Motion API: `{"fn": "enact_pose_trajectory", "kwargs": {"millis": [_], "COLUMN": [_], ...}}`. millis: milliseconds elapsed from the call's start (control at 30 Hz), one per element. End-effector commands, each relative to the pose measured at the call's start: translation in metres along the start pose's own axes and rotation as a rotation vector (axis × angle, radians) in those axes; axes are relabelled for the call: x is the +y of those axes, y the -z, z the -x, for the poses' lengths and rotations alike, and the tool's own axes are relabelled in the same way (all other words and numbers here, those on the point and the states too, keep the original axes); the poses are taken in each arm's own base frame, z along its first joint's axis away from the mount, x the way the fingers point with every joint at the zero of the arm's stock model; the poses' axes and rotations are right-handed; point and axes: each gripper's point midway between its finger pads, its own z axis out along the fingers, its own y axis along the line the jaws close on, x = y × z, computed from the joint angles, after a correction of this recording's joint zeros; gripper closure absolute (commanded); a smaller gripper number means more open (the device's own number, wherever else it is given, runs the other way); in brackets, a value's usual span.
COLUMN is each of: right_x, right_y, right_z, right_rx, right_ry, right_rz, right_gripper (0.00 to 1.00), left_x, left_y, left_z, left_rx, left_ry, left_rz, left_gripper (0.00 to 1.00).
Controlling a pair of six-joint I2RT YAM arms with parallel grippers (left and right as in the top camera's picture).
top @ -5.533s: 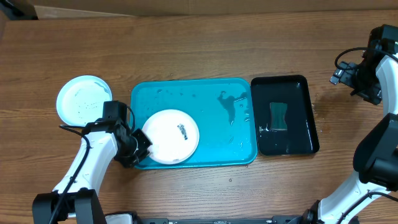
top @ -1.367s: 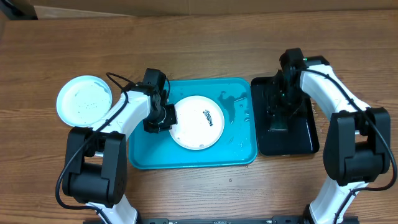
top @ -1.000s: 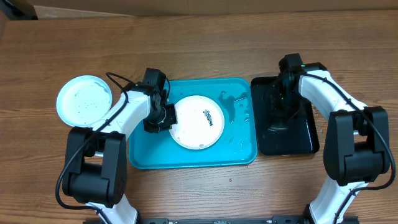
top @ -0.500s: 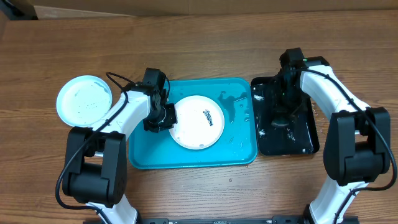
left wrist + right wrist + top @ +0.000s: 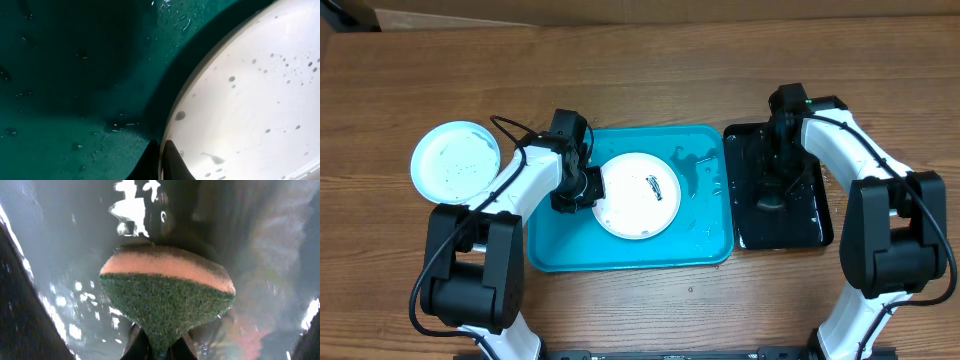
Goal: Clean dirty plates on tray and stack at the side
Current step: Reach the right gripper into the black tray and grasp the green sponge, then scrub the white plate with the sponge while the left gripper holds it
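Left hand: fingers drawn together on the left rim of the white plate, one over the rim and one under it in the left wrist view. The plate appears to be braced, not lifted.

Right hand: clamped on the sponge, green scouring face toward the wrist camera with a pink-orange layer behind it. It is low inside the black tray.

White plate: lies about the middle of the turquoise tray. A dark smear sits right of its centre and droplets cover its face. Unwashed.

Turquoise tray: middle of the bench, floor wet.

Black tray: just beside the turquoise tray's right edge, holding water.

Light blue plate: on the bare bench toward the left edge, apart from the turquoise tray. No smear can be made out. Judged to be the stack's start; whether anything lies under it cannot be told.

Step in hand, judged: the sponge is being wetted while the left hand steadies the white plate for scrubbing.

Next move, judged: the right hand should raise the sponge clear of both raised rims, carry it left and set it on the smear. It should then rub with pressure light enough that the plate does not slip from its thin rim pinch. Stacking on the light blue plate follows.
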Motion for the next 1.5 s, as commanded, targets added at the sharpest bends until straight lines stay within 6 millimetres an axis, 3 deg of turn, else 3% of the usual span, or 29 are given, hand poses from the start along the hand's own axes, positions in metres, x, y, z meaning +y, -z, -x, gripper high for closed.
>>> {"fn": "enact_pose_trajectory", "kwargs": {"millis": [0,100,200,333,533,633,733,933,1133,1300,1467], "right_x": [0.003,0.001,0.002,0.0,-0.002,-0.002,-0.004,0.0,0.032,0.095,0.142], "right_y": [0.041,0.062,0.068,0.061,0.032,0.03,0.044,0.092,0.127,0.138,0.141], "right_z": [0.021,0.026,0.026,0.019,0.017,0.018,0.023,0.029,0.019,0.012,0.008], "right_rx": [-0.101,-0.127,-0.132,-0.102,-0.104,-0.112,-0.13,-0.155,-0.137,-0.12,-0.158], "right_ry": [0.004,0.004,0.004,-0.009,-0.008,0.002,0.001,0.004,0.038,0.114,0.234], "right_rz": [0.001,-0.014,-0.013,-0.016,-0.017,-0.016,-0.029,-0.033,0.097,0.368,0.424], "right_gripper": [0.96,0.96,0.96,0.96,0.96,0.96,0.96,0.96,0.96,0.96,0.96], "left_x": [0.01,0.015,0.014,0.013,0.012,0.013,0.013,0.013,0.012,0.012,0.012], "left_y": [-0.005,-0.005,-0.005,-0.005,-0.005,-0.005,-0.005,-0.005,-0.005,-0.005,-0.005], "left_z": [0.0,0.002,0.003,0.004,0.004,0.004,0.004,0.004,0.004,0.005,0.005], "left_rx": [0.005,-0.006,-0.011,-0.017,-0.016,-0.015,-0.015,-0.015,-0.016,-0.017,-0.018], "left_ry": [0.026,0.034,0.045,0.047,0.047,0.047,0.047,0.047,0.047,0.05,0.05], "left_rz": [0.039,0.064,0.062,0.059,0.054,0.054,0.054,0.054,0.054,0.053,0.053], "left_gripper": [0.96,0.96,0.96,0.96,0.96,0.96,0.96,0.96,0.96,0.96,0.96]}}
